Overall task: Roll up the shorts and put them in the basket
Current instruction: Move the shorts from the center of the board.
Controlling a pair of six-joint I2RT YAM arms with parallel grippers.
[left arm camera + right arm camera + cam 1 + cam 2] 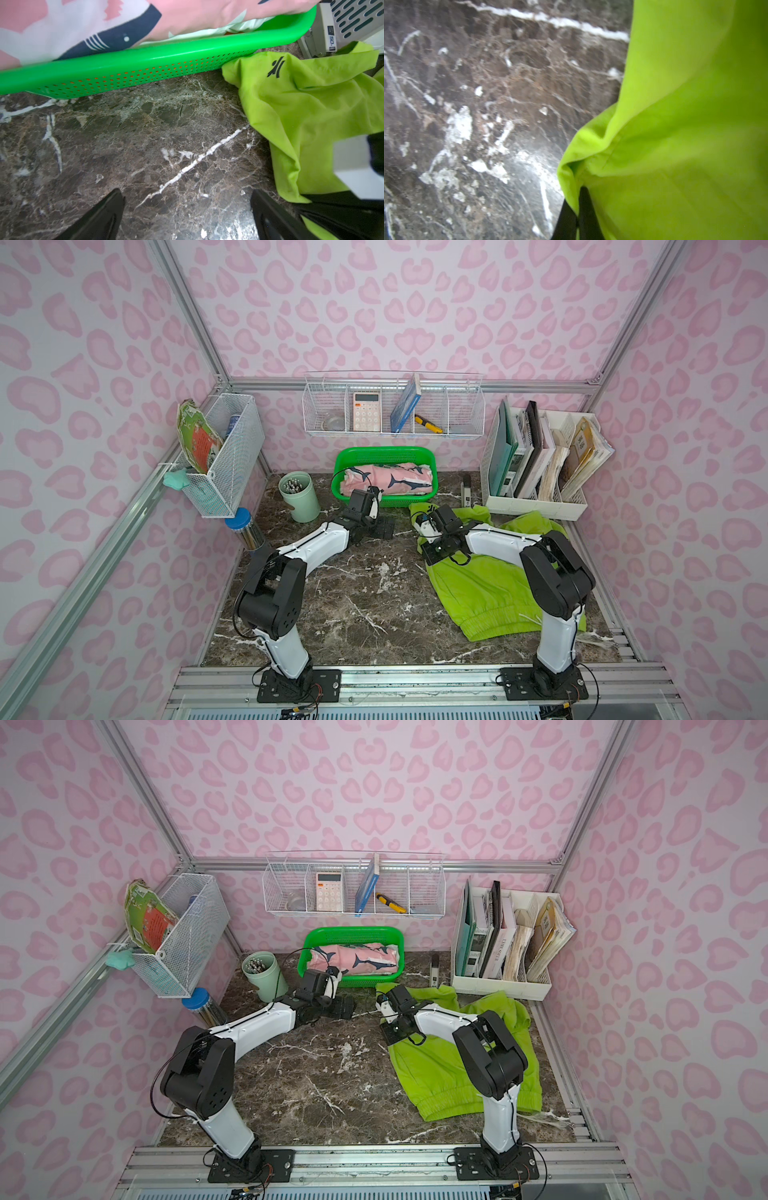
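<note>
**Thin pinch, crowded back edge**

Grips an edge fold of the lime green shorts (486, 585), sprawled on the counter's (353, 593) right side, in the right tool (578, 218), pinched fully closed. Holds the left tool (187, 216) spread wide, empty, above bare stone. Leaves the pink shark shorts (386, 479) rolled in the green basket (382, 451). Could lose so thin a pinch, or snag cloth on basket and file rack (536, 506). Open room mid-counter only.

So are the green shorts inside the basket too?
No, the green shorts lie spread on the table, while only the pink shark shorts sit in the basket.
</note>
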